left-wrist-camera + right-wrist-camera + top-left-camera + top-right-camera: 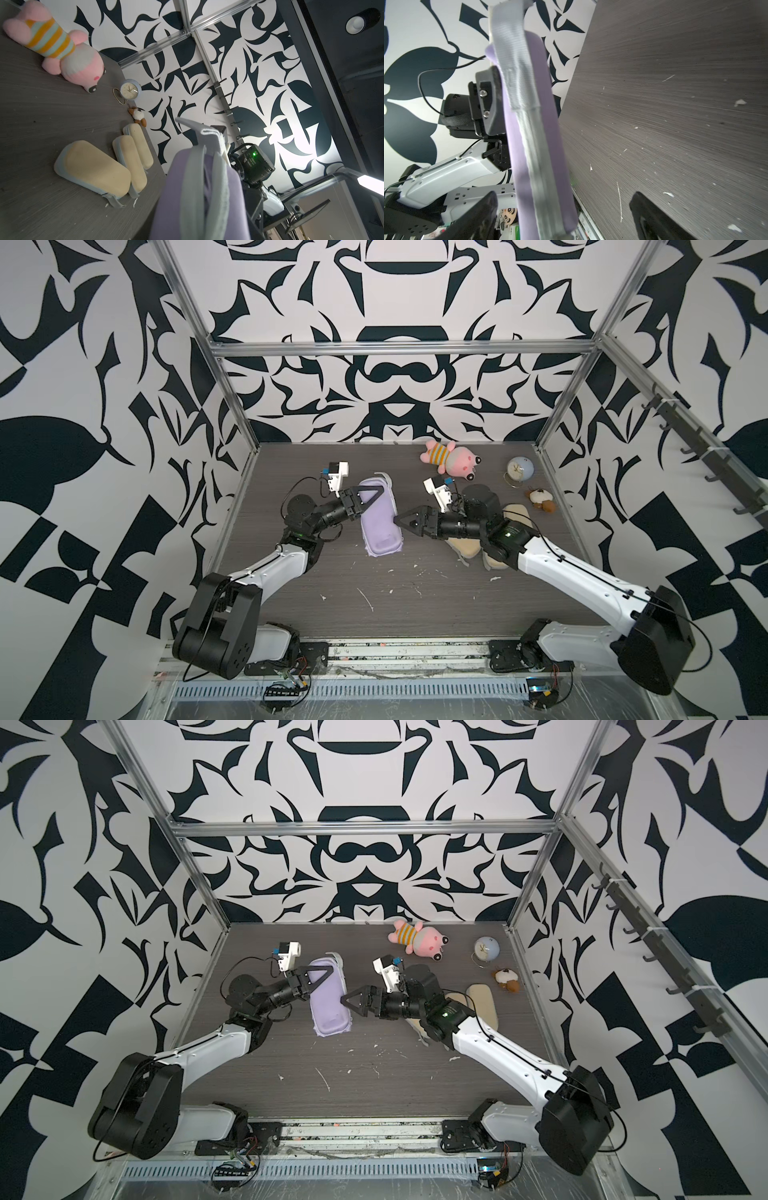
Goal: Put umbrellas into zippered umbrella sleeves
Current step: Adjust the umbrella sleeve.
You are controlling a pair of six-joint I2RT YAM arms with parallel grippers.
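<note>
Lavender sleeve [376,522] sits mid-table [374,597] between both arms. Left gripper [371,494] pinches its far left edge. Right gripper [401,521] has its jaws spread wide, straddling the sleeve's zip edge, not gripping. Three beige sleeves [95,168] lie side by side on the table's right, partly under the right arm.

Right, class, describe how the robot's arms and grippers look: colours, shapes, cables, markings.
The left arm and right arm have white shells between bulky black joints, with thin black cables. The left gripper and right gripper are black triangular frames, each beside a white camera block with a blue part. A green light glows on the right arm.
</note>
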